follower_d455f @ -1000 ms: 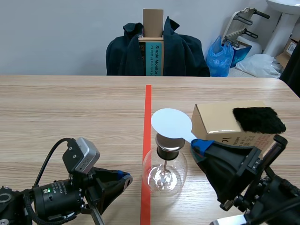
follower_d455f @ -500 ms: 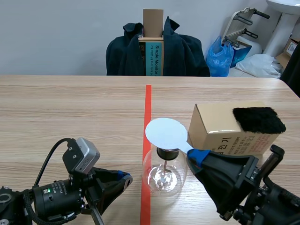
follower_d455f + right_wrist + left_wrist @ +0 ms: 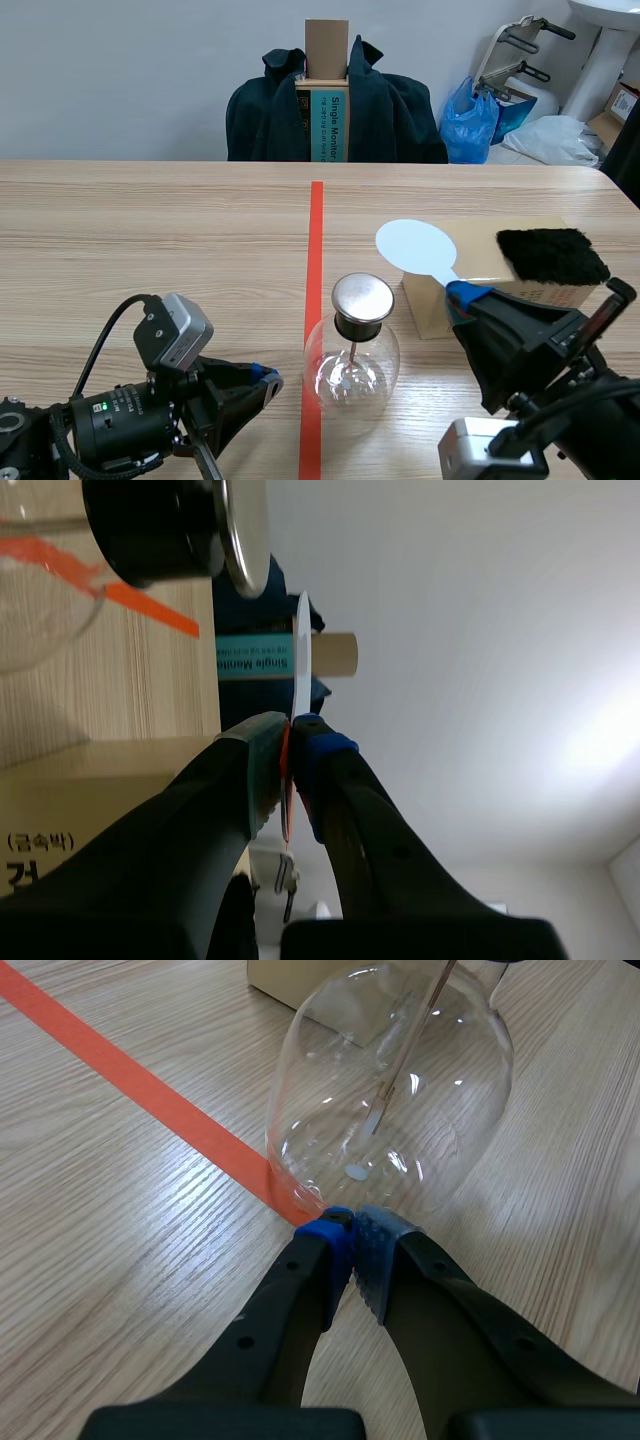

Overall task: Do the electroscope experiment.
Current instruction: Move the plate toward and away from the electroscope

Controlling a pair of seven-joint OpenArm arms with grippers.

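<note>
Two black arms lie low at the near edge of the tabletop [image 3: 150, 230]. The left hand [image 3: 262, 381] rests on the wood with its fingers together on nothing. Its blue pad tips are a little to the left of the electroscope [image 3: 352, 365]; they do not touch the glass. The electroscope is a round clear glass flask with a black neck and a flat metal cap [image 3: 362, 296]. It stands upright near the middle of the tabletop, its left edge over the orange tape line [image 3: 316, 225], and a thin rod hangs inside the glass. The right hand [image 3: 462, 293] is clamped on the handle of a white round paddle [image 3: 415, 245]. The paddle is held up to the right of the metal cap and apart from it, in front of a cardboard box [image 3: 485, 255]. A black furry cloth [image 3: 552, 255] lies on the right end of the box.
</note>
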